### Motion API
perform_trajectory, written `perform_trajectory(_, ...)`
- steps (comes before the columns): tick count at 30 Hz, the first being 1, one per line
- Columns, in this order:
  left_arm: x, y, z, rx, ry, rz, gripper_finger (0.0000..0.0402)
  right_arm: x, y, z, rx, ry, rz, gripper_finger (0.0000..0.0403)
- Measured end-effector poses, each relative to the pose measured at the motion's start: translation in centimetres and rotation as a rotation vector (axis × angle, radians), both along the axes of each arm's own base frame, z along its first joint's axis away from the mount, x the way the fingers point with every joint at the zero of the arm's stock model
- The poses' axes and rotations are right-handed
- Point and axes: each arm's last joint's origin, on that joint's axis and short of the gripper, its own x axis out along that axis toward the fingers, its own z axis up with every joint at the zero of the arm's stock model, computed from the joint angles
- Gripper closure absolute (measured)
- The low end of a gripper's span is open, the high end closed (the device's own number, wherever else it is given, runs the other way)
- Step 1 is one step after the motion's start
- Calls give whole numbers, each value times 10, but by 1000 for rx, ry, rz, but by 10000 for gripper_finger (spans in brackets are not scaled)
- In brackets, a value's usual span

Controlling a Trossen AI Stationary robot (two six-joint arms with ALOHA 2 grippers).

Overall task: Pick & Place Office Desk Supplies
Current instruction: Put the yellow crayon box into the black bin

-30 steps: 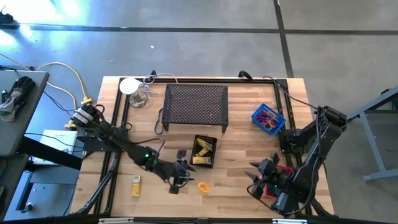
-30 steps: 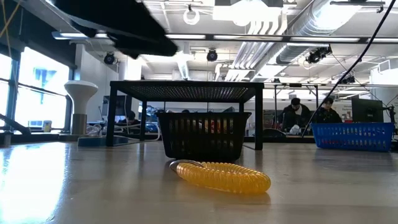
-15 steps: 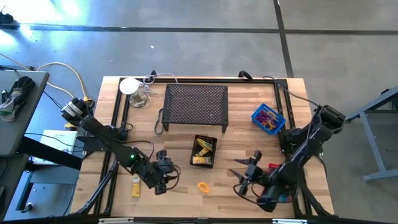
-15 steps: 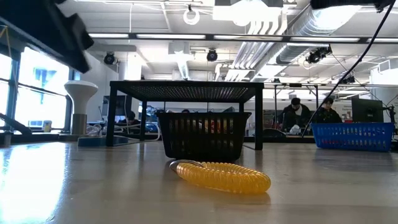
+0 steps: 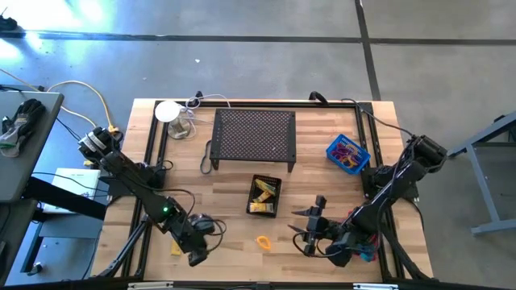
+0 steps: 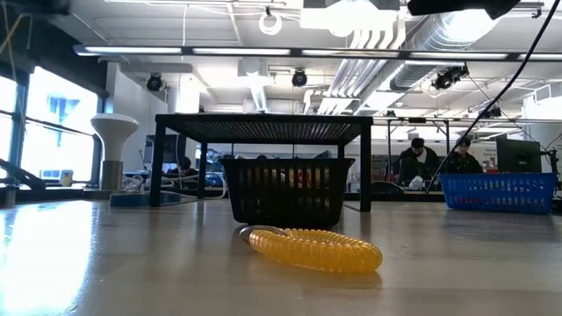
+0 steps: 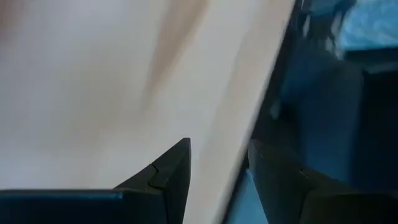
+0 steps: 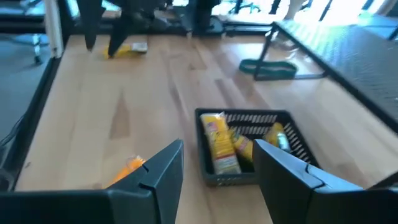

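Lying on the counter [image 5: 226,189], the orange ring [image 5: 263,241] is sitting between the wide right tool [image 5: 307,231] and the empty, parted left tool [image 5: 196,258].

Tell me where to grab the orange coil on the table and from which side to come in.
Grip the orange coil across its thick ribbed middle, coming straight down from above: it lies flat and alone on the bare table, so nothing blocks a top approach. The open right gripper is probably nearer than the left gripper.
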Motion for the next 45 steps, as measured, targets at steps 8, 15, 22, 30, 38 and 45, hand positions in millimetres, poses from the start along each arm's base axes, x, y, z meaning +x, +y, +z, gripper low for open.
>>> perform_trajectory(8,-8,-8,0,-167,180,1,245,6,-2,-3,33,30,33,226)
perform_trajectory(15,-8,-13,3,-130,65,-101,245,15,3,-3,-3,25,133,227)
perform_trajectory(22,-5,-9,-7,-165,212,42,243,26,0,2,74,3,201,227)
perform_trajectory(30,1,0,-8,-200,280,85,241,31,-5,2,72,6,207,227)
perform_trajectory(38,5,5,-9,-113,186,124,194,32,-4,6,84,-24,214,227)
perform_trajectory(45,16,21,-9,-230,329,226,140,33,-4,7,65,-32,222,227)
